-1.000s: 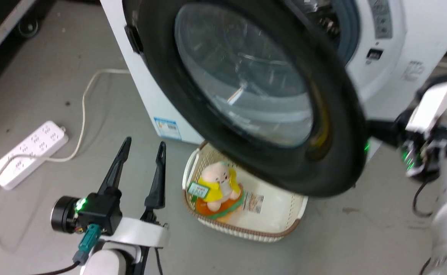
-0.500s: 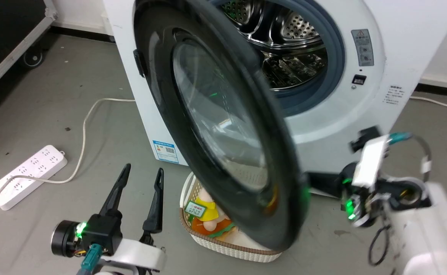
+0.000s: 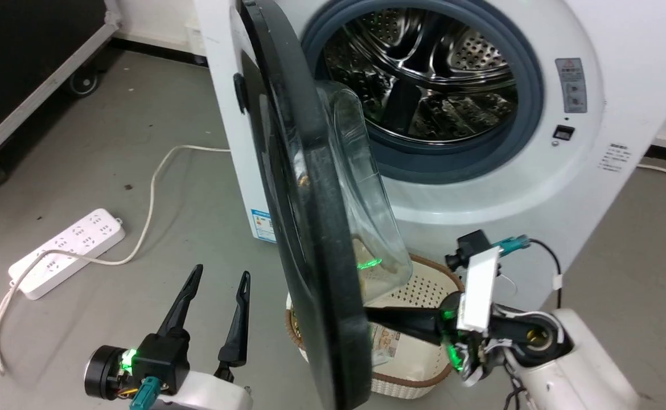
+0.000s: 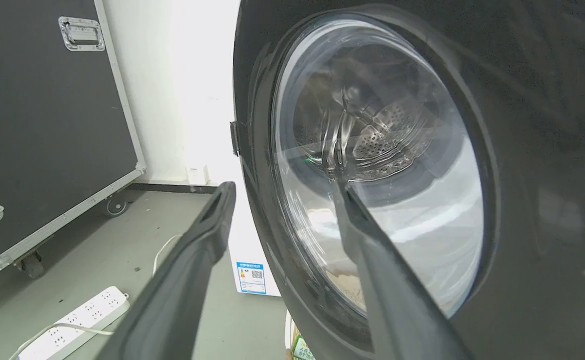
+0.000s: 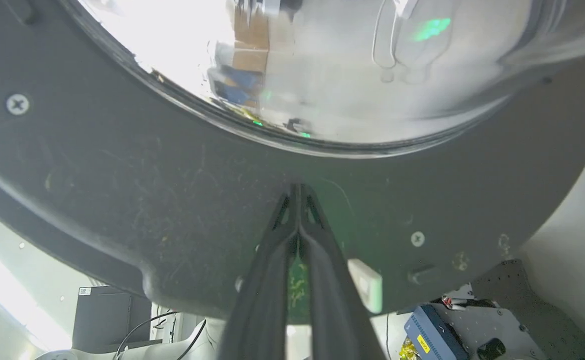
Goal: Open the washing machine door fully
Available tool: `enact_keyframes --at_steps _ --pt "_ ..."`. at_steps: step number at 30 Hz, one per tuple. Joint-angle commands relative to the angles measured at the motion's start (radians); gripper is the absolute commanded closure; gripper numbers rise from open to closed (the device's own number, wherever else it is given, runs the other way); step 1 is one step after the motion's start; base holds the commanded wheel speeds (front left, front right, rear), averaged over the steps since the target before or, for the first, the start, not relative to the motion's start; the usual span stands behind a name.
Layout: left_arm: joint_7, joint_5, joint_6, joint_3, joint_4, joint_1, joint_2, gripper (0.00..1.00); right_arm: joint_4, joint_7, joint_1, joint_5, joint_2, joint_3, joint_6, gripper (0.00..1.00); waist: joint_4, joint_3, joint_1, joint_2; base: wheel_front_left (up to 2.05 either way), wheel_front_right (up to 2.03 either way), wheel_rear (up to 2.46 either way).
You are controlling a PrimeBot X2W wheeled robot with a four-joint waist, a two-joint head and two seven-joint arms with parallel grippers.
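Hiding half the cream basket (image 3: 424, 287), the washing machine door (image 3: 316, 239).

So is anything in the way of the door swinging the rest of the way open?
Possibly the left gripper: it hangs open on the outer side of the washing machine door, where the door must swing. The power strip there lies flat on the floor, probably below the sweep.

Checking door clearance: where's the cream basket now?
Head view, lower centre: the cream basket sits on the floor before the washing machine, under the lower edge of the washing machine door, with the right gripper over it.
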Motion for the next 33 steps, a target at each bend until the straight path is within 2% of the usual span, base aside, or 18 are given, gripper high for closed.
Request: enact_keyframes --at_steps 1,9,16,17,18,21,25,29,33 --pt "-0.006 -0.005 0.002 0.002 0.002 0.014 0.003 0.00 -0.006 -0.016 0.021 0.021 0.004 0.023 0.001 1.00 0.007 0.000 0.0000 0.0000 0.00 0.00 0.00" --pt "-0.006 -0.007 0.005 0.001 0.010 0.017 0.003 0.00 -0.001 -0.064 0.012 0.054 0.004 0.087 0.001 1.00 0.013 0.000 0.0000 0.0000 0.00 0.00 0.00" --pt "-0.006 -0.011 0.011 0.010 0.012 0.029 0.005 0.00 -0.032 -0.145 0.012 0.022 -0.019 0.051 0.001 1.00 -0.014 -0.015 0.0000 0.0000 0.00 0.00 0.00" --pt "-0.006 -0.013 0.011 0.014 0.012 0.034 0.007 0.00 -0.072 -0.209 0.014 -0.023 -0.046 0.033 0.001 0.00 -0.028 -0.020 0.0000 0.0000 0.00 0.00 0.00" --pt "-0.006 -0.013 0.011 0.014 0.012 0.034 0.007 0.00 -0.072 -0.209 0.014 -0.023 -0.046 0.033 0.001 0.00 -0.028 -0.020 0.0000 0.0000 0.00 0.00 0.00" --pt "-0.006 -0.019 0.011 0.020 0.010 0.041 0.010 0.00 -0.215 -0.376 0.056 -0.151 -0.119 -0.006 0.001 0.00 -0.054 -0.031 0.0000 0.0000 0.00 0.00 0.00" --pt "-0.006 -0.025 0.010 0.033 0.006 0.048 0.017 0.00 -0.370 -0.626 0.121 -0.403 -0.224 -0.015 0.001 0.00 -0.082 -0.033 0.0000 0.0000 0.00 0.00 0.00" --pt "-0.006 -0.031 0.012 0.050 -0.005 0.063 0.026 0.00 -0.427 -0.886 0.199 -0.685 -0.292 -0.068 0.001 0.00 -0.109 -0.035 0.0000 0.0000 0.00 0.00 0.00" --pt "-0.006 -0.035 0.008 0.063 -0.012 0.083 0.037 0.00 -0.438 -1.064 0.297 -0.944 -0.262 -0.190 0.001 0.00 -0.133 -0.038 0.0000 0.0000 0.00 0.00 0.00"
